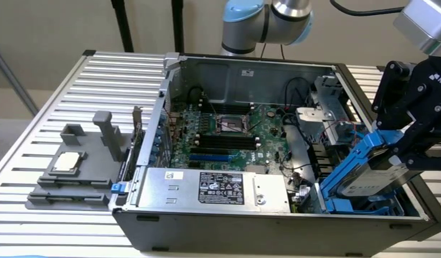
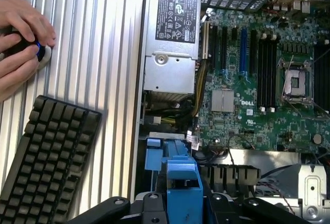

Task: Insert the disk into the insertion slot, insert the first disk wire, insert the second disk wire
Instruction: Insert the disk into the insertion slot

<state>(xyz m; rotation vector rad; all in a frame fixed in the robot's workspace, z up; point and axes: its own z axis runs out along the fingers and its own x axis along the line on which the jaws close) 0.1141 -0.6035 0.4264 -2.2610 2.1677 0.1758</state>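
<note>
- Our hand (image 1: 403,152) is clamped on the upper end of the disk (image 1: 375,180). In the wrist view its black fingers (image 2: 149,206) sit on either side of the disk's blue frame.
- We see it holding the disk over the near corner of the open computer case (image 1: 278,231), on the exterior view's right.
- Below the disk lies the slot (image 1: 364,207) with its blue rails. The disk's lower end dips towards it, though we cannot tell whether the two touch.
- Thin wires (image 1: 344,131) and a metal bracket (image 1: 314,118) stand just behind the disk, further inside the case.
- The silver power box (image 1: 220,188) with the black label lies along the case's near wall, and the green circuit board (image 1: 228,126) lies beyond it.
- Outside the case, a grey holder (image 1: 77,166) rests on the ribbed surface (image 1: 55,97).
- In the wrist view, a black keyboard (image 2: 46,157) lies on that surface, and a person's fingers (image 2: 23,33) rest on a small dark object with a blue glow.
- We find the disk tilted, its long axis rising from the slot up towards the exterior view's right, with its white label showing.
</note>
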